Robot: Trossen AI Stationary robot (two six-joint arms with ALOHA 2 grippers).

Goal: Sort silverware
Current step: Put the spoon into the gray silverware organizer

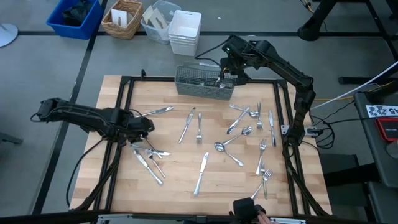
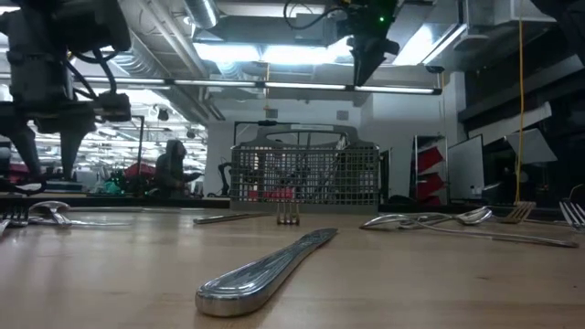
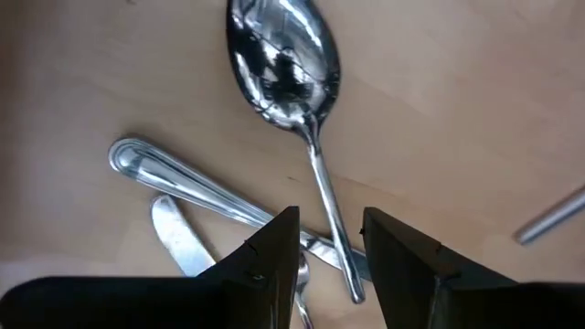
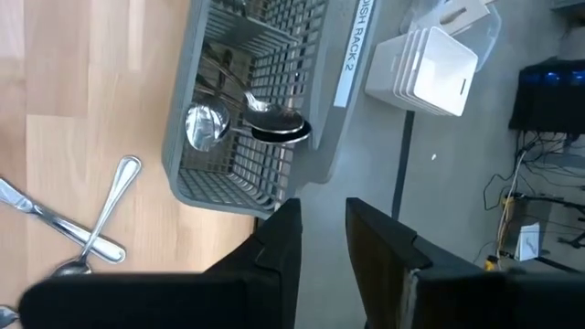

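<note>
Left pincer [image 1: 147, 124] low over the counter [image 1: 174, 180] at left-centre of the high view, fingers [image 3: 274, 256] slightly spread, straddling the handle of a spoon [image 3: 288, 68]; no contact visible. A knife [image 3: 183, 187] lies under that handle.

Right pincer [image 1: 228, 73] raised above the right end of the caddy [image 1: 205, 81] at upper centre, fingers slightly spread, nothing between them. Three spoons [image 4: 265, 123] sit inside the caddy.

Remaining silverware [image 1: 239, 134] scattered over the counter's middle and right; one knife [image 2: 265, 270] in the low view's foreground.
</note>
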